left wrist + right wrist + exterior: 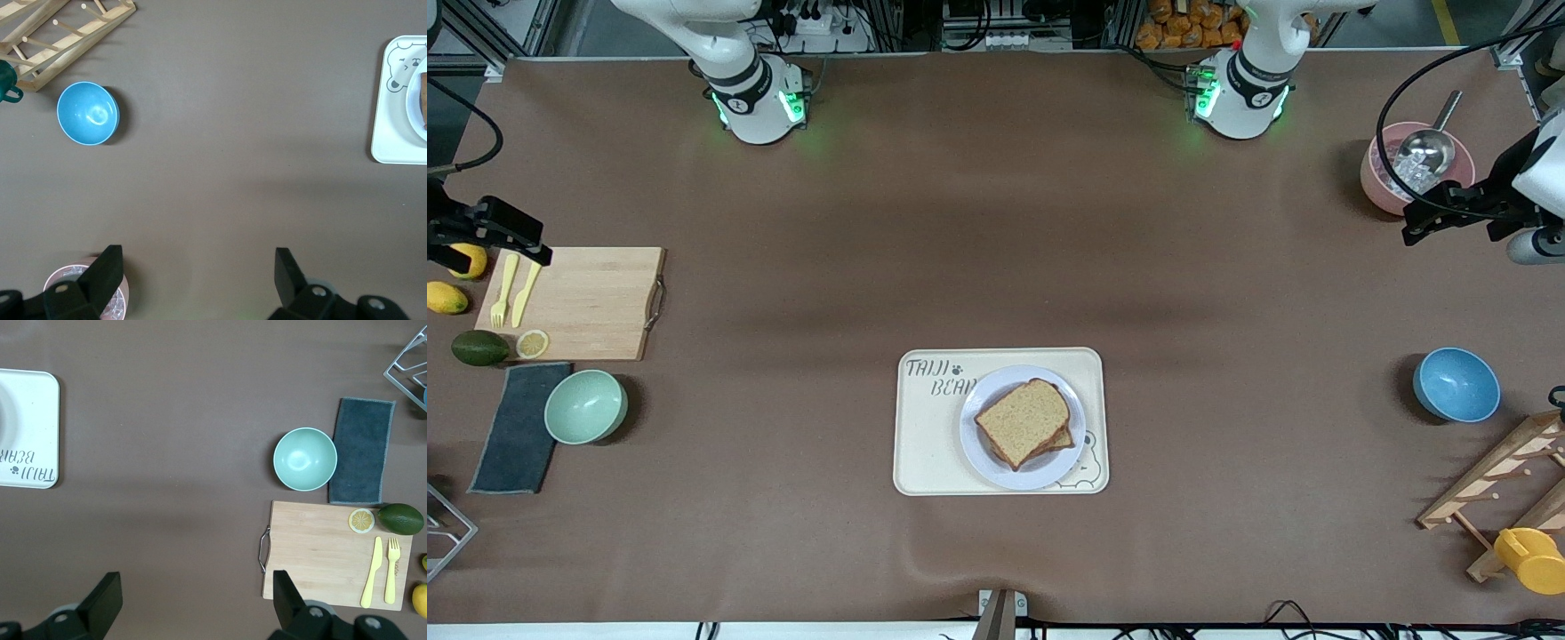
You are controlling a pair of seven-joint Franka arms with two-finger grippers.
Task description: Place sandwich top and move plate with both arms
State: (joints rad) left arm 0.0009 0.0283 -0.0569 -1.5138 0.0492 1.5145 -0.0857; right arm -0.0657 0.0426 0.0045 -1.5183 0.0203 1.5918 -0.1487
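Counted two arms: right arm (747, 84), left arm (1249, 80), one gripper each. Counted one tray (934, 444), one plate (980, 444), and two bread slices, stacked. Counted three bowls: green (585, 406), blue (1456, 384), pink (1380, 191) with a metal scoop (1427, 147) in it. Counted one board (583, 302) bearing one fork (501, 289), one knife (527, 293) and one lemon slice (532, 343). Beside the board, counted one avocado (479, 348) and two yellow fruits (445, 298). Also one dark cloth (516, 427) touching the green bowl, one wooden rack (1503, 480) and one yellow cup (1529, 560).

Top slice (1023, 416): light brown, speckled, darker crust, roughly square with one rounded edge. Lay flat on the lower slice (1063, 439), turned a little askew so that only an edge of the lower one showed. Could not make out whatever lay between them. Sat inside the plate's rim, the plate on the tray, toward the tray's left-arm end, over the printed bear. Stood near mid-table, well apart from both grippers.

Right gripper (195, 600): jaws spread wide, nothing between them. Hung over the board's corner at the right arm's end of the table. Left gripper (197, 273): likewise spread wide and empty, over the table just beside the pink bowl at the left arm's end. Touched nothing, either one.
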